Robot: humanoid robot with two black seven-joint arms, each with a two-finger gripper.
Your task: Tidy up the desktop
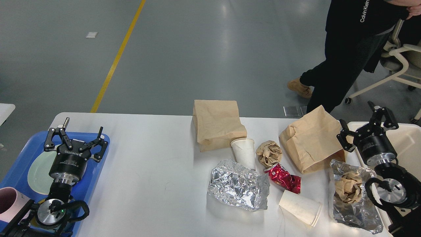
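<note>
White counter [148, 184] filling the lower view, blue tray [95, 171] on its left end, two brown paper bags [217, 123] toward the far edge, crumpled foil [236, 184] centre, left gripper [76, 141] over the tray with fingers wide, right gripper [367, 123] above cream bin [406, 144] with fingers wide, both empty

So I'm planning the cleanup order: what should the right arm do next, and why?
Probably lower the right end effector, open and empty above the cream bin, onto the foil tray holding crumpled paper. It is the nearest litter on the desktop.
</note>
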